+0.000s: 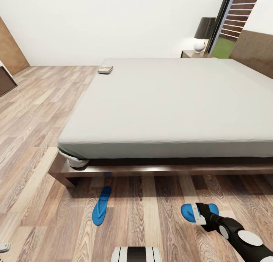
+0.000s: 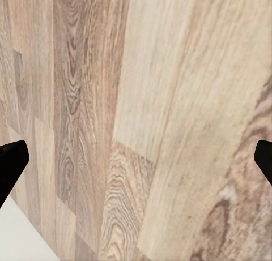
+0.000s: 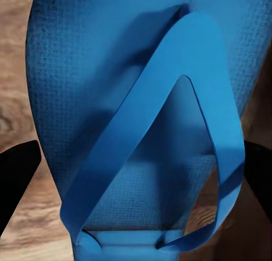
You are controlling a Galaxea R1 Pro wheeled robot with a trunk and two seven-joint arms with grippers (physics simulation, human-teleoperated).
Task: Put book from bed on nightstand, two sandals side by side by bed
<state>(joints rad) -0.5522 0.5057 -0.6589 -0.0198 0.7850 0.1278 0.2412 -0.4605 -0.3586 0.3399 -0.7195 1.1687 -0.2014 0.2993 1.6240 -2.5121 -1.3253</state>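
The robot stands at the side of the bed [image 1: 167,103], its right gripper [image 1: 198,213] lowered over one blue sandal [image 1: 186,212] on the wood-plank floor [image 1: 34,114] at about 5 o'clock in the head view; the arm covers the sandal's middle, leaving only its two ends showing. From the right wrist, the sandal [image 3: 130,102] lies between the dark fingertips [image 3: 16,176], which stand apart on either side of it with floor showing between; whether they touch it cannot be told. The second sandal [image 1: 101,206] lies alone at 7 o'clock, well apart from the first, near the bed frame's corner. The book [image 1: 105,69] rests at the mattress's far corner, 11 o'clock, its cover too small to read. A nightstand [image 1: 195,54] with a lamp [image 1: 203,35] sits at 1 o'clock, partly hidden by the bed. The left gripper [image 2: 136,156] is spread open over bare floor, only its tips visible
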